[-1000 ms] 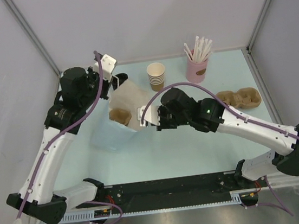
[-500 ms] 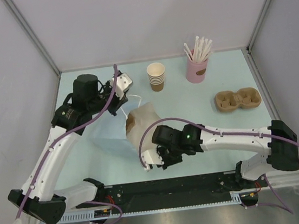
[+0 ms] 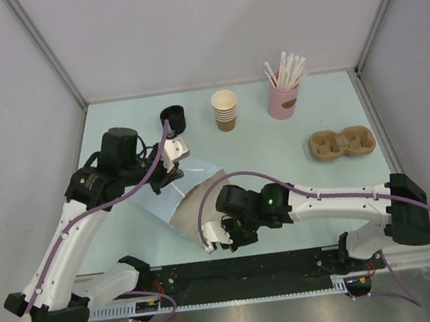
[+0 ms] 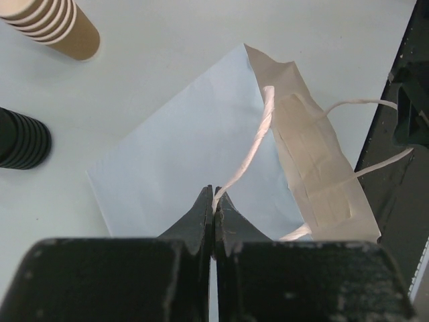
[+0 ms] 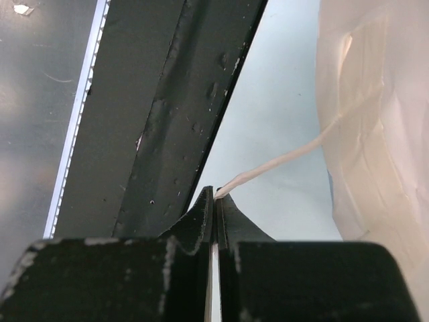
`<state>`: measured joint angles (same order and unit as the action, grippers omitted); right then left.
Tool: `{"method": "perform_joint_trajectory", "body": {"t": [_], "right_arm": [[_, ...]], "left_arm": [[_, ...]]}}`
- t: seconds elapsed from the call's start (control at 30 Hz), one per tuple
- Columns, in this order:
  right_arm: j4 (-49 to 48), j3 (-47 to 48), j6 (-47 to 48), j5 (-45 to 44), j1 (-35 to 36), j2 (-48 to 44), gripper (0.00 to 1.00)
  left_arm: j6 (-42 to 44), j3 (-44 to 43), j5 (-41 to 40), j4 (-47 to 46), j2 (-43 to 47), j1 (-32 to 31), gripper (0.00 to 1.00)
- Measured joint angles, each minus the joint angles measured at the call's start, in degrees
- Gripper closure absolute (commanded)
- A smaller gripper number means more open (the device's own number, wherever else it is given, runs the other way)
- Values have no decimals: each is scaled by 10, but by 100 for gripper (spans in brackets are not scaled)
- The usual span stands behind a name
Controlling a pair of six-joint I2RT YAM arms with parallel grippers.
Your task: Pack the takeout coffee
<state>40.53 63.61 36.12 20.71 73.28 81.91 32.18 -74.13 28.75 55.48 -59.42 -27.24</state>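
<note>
A light blue paper bag (image 3: 156, 203) lies tilted on the table, its cream inside (image 3: 196, 202) facing the near edge. In the left wrist view the bag (image 4: 181, 154) has its mouth at the right, and a white twisted handle (image 4: 258, 131) runs down into my left gripper (image 4: 214, 198), which is shut on it. My left gripper (image 3: 179, 173) hangs over the bag's far side. My right gripper (image 3: 213, 240) is by the table's near edge. In its own view my right gripper (image 5: 216, 194) is shut on the other handle (image 5: 288, 157), beside the bag (image 5: 375, 134). The takeout coffee is out of view.
A stack of lidless brown cups (image 3: 225, 110) and a stack of black lids (image 3: 173, 117) stand at the back. A pink cup of white sticks (image 3: 282, 98) is at the back right, a brown pulp carrier (image 3: 342, 144) at the right. The black base rail (image 3: 252, 270) borders the near edge.
My right gripper has pulled its handle from mid-table to the near edge. My left gripper came nearer and lower. The bag tipped over toward the front; the brown thing in its mouth no longer shows.
</note>
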Motion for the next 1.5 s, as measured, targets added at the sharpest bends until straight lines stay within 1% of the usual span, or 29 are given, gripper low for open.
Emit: {"method": "perform_joint_trajectory", "body": {"t": [0.27,0.4,0.5,0.6,0.7,0.87,1.0,1.17,1.27,1.3,1.33,1.37,1.43,1.5], "right_arm": [[-4,0,-4,0,0,3,100],[-14,0,-4,-39,-8,-2,100],[-24,6,0,-74,-40,-30,100],[-14,63,-1,-94,-104,-52,100],[-25,132,-1,-108,-156,-67,100],[-18,165,0,-117,-156,-92,100],[9,208,4,-129,-149,-72,100],[57,319,23,-170,-129,-16,100],[49,372,14,-207,-112,7,100],[49,401,-12,-185,-120,17,100],[50,438,-38,-153,-142,29,100],[44,473,-54,-140,-168,39,100],[16,504,-70,-152,-212,43,100],[4,503,-76,-163,-225,37,100]], "left_arm": [[-2,22,-9,-1,6,0,100],[-20,21,-61,-38,5,1,100],[-38,-2,-106,-62,-5,5,100],[-52,-44,-155,-99,-24,12,100],[-59,-61,-190,-134,-28,14,100],[-75,-61,-236,-160,-33,14,100],[-85,-47,-274,-183,-34,14,100],[-91,-30,-299,-198,-33,14,100],[-93,-20,-301,-205,-28,14,100],[-93,-16,-301,-207,-26,14,100],[-93,-14,-301,-207,-23,14,100],[-93,-12,-301,-208,-20,14,100],[-93,-7,-301,-213,-12,14,100],[-94,-4,-301,-216,-7,14,100]]}}
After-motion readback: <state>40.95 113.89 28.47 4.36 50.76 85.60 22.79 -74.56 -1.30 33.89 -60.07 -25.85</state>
